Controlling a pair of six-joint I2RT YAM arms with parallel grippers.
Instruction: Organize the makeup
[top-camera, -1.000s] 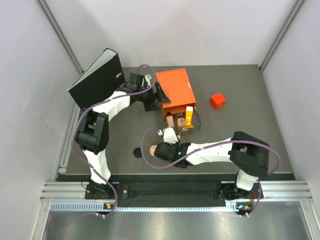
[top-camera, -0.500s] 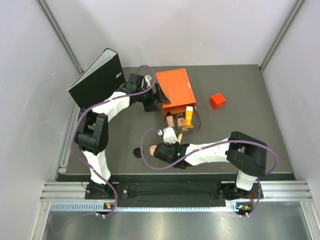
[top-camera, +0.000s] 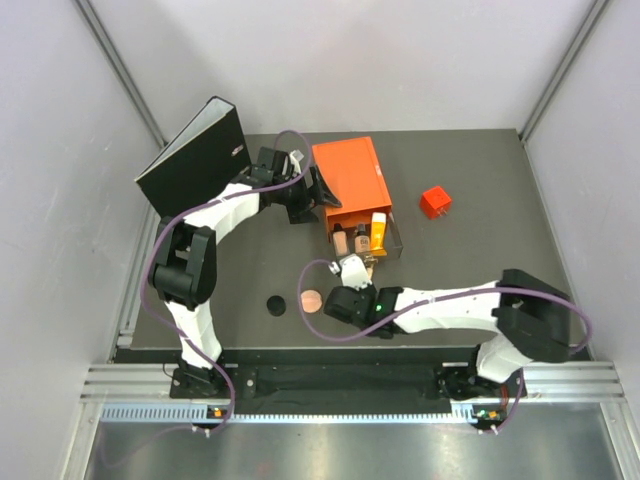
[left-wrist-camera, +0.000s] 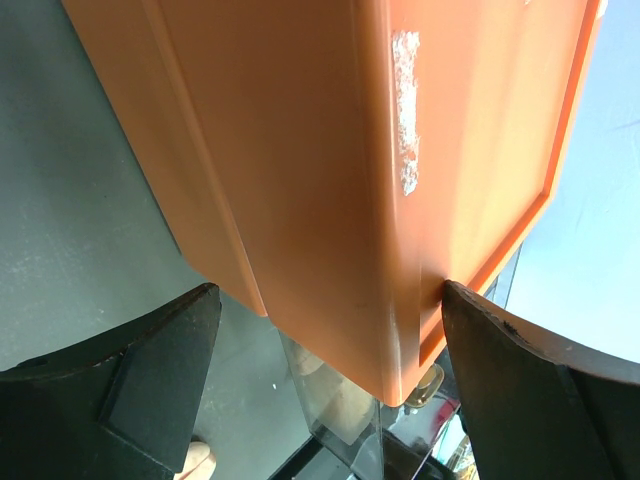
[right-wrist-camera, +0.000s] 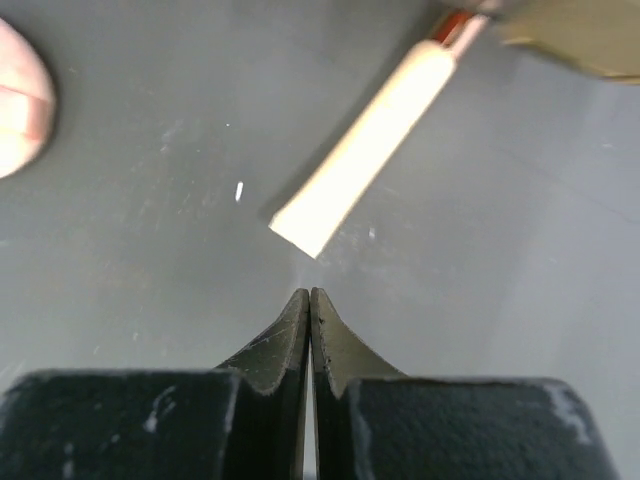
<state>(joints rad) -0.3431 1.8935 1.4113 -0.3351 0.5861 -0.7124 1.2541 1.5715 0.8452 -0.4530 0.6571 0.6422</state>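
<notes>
The makeup is sitting half sorted in the overhead view: two tan bottles (top-camera: 351, 240) and an orange-yellow tube (top-camera: 378, 233) are standing in the clear drawer (top-camera: 397, 240) sticking out of the orange box (top-camera: 350, 175). The pinkish-copper disc (top-camera: 312, 300) and the black disc (top-camera: 275, 305) are lying loose on the table (top-camera: 240, 260), just beside each other. The left gripper (top-camera: 312, 195) is sitting at the box's near-left corner, and the right gripper (top-camera: 347, 288) is hovering between the copper disc and the drawer. On the left wrist cam the fingers (left-wrist-camera: 150, 380) are straddling the box corner, but they're wide open, not actually pinching it. On the right wrist cam the jaws are clenched on nothing, pointing at the near end of the slim beige tube (right-wrist-camera: 360, 150) lying flat. My guess is that's the next grab, so I'd be opening up first, turning to sit across its width, and pinching mid-length so it isn't skidding away.
</notes>
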